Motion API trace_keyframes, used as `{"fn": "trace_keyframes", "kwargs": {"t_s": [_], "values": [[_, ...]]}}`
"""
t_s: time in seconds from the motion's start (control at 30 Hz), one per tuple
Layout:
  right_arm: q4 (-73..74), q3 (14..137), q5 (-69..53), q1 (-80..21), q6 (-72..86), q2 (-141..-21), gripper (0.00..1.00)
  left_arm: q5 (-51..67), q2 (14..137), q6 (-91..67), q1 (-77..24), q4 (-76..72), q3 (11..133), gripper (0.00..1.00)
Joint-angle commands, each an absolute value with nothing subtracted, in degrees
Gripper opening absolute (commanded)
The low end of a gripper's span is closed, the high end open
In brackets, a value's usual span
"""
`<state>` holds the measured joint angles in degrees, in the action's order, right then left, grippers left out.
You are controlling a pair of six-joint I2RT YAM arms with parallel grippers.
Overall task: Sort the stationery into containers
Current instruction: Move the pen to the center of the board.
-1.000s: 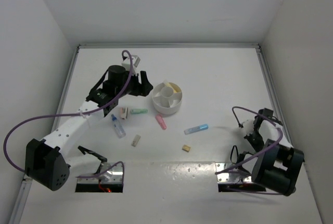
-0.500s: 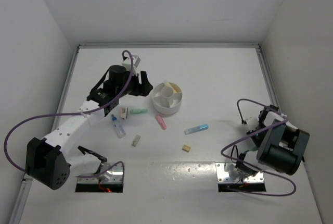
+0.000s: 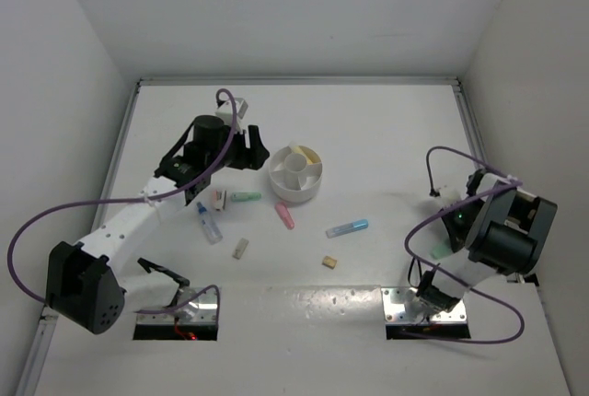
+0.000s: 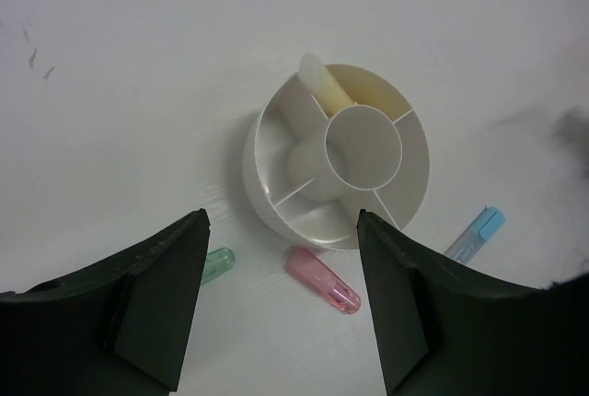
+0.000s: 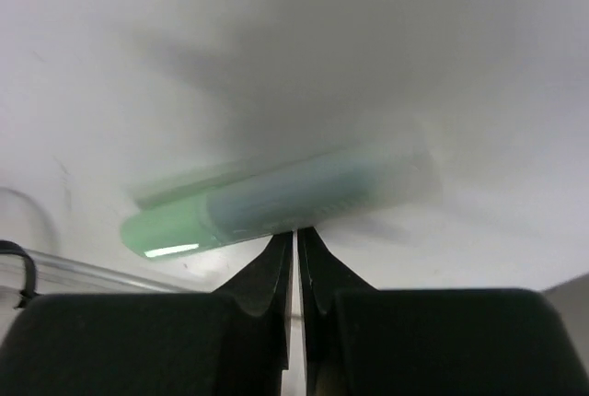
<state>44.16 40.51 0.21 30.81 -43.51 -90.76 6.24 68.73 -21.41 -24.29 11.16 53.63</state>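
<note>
Table [image 3: 386, 138]: white, walled on three sides, with both arms mounted at its near edge.

Left arm [image 3: 138, 216]: stretched out towards the bowl. Left gripper [image 4: 281, 221]: fingers spread wide with nothing between them, poised just left of the bowl.

Right arm [image 3: 497, 239]: folded close to its base on the right side of the table. Right gripper [image 5: 295, 230]: fingers pressed almost together, leaving only a hairline slit with nothing in it. The tips sit at the edge of a green stick [image 5: 276, 203], which lies crosswise just beyond them on the table. The wrist view is blurred, so contact cannot be confirmed.

Bowl [image 3: 294, 195]: round, white and divided around a centre cup, standing about mid-table. A yellow stick [image 4: 322, 83] lies in one far compartment, one end over the rim. The other visible compartments hold nothing.

Loose on the table, near side of the bowl:
- Blue-capped tube [image 3: 347, 227], to the right.
- Second tube [image 3: 209, 224], to the left.
- Pink stick [image 3: 284, 215], just beside the bowl.
- Second green stick [image 3: 246, 197], just left of the bowl.
- Two tan erasers [image 3: 240, 248] [image 3: 329, 262], nearer the arm bases and well apart.
</note>
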Motion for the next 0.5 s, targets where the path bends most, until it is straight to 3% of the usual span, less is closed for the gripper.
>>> {"fn": "trace_keyframes", "kwargs": {"t_s": [0.0,0.33,0.47], "values": [[34.27,45.07,-16.33,29.44,-45.26,-93.6,0.05,5.71,69.26,-20.65,-24.35,10.72,54.4,0.71],[51.83,62.84,-26.02,24.18,-49.74,-106.16,0.07,4.48,69.79,-20.65,-24.35,11.24,54.4,0.71],[42.84,57.77,-17.34,23.03,-45.46,-101.53,0.07,3.96,69.26,-20.13,-24.35,11.25,54.4,0.71]]}}
